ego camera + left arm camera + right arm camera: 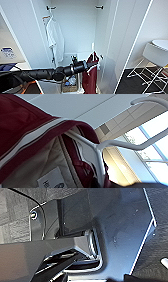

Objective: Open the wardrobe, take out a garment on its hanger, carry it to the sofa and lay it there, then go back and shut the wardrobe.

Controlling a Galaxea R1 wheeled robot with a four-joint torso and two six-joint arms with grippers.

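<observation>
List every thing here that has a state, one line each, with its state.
wardrobe: doors open.
garment: on its hanger, off the rail, hanging at the left arm's end.
hanger: inside the garment's collar, hook free.
left gripper: at the hanger; fingers closed on it.
white shirt: hanging from a black peg.

A home-like room; an open white wardrobe (75, 30) holds a hung white T-shirt (55, 37); white chair (152, 60) on dark carpet (140, 82) beside it.

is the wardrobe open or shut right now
Open: the wardrobe shows its inside, with a white shirt hanging there and the garment lower down.
</observation>
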